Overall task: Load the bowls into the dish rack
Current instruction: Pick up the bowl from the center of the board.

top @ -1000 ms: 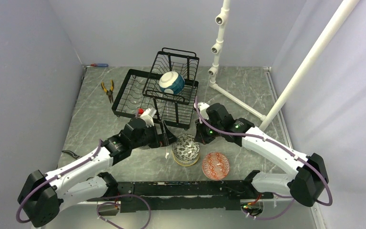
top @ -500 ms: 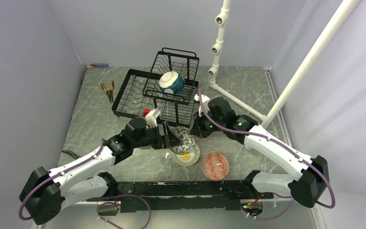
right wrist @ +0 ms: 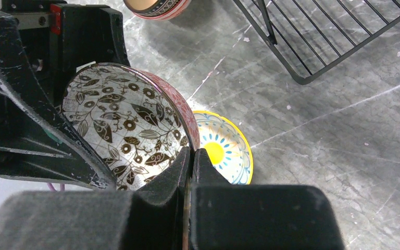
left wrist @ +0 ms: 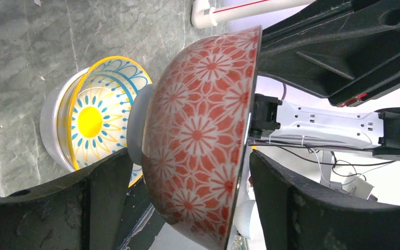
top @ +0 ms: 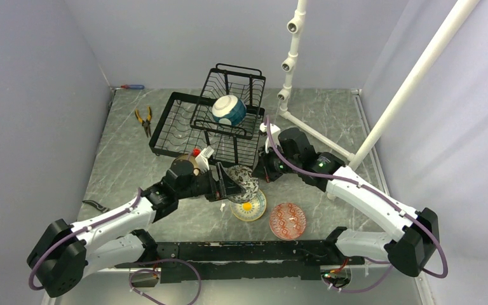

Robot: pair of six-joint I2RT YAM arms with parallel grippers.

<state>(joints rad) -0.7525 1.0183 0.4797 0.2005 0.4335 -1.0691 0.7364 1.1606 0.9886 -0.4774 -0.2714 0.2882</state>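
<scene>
A bowl, red-flowered outside and black-leafed inside (top: 243, 181), hangs tilted on its edge above the table. My right gripper (top: 258, 176) is shut on its rim (right wrist: 191, 156). My left gripper (top: 229, 184) is open, its jaws on either side of this bowl (left wrist: 203, 135), with a gap at the rim side. A yellow sun-patterned bowl (top: 251, 208) sits on the table below it. A red patterned bowl (top: 287, 220) lies near the front. A teal-and-white bowl (top: 229, 109) sits in the raised basket of the black dish rack (top: 171, 124). A brownish bowl (top: 186, 164) is partly hidden by my left arm.
Orange-handled pliers (top: 144, 119) lie left of the rack. A white pipe stand (top: 289, 63) rises at the back right, and a long white pipe (top: 413, 82) slants across the right side. A screwdriver (top: 132, 86) lies at the back left.
My right gripper has lifted the leaf-patterned bowl off the yellow bowl and tipped it onto its edge. My left gripper has moved in so its jaws sit around that bowl.
</scene>
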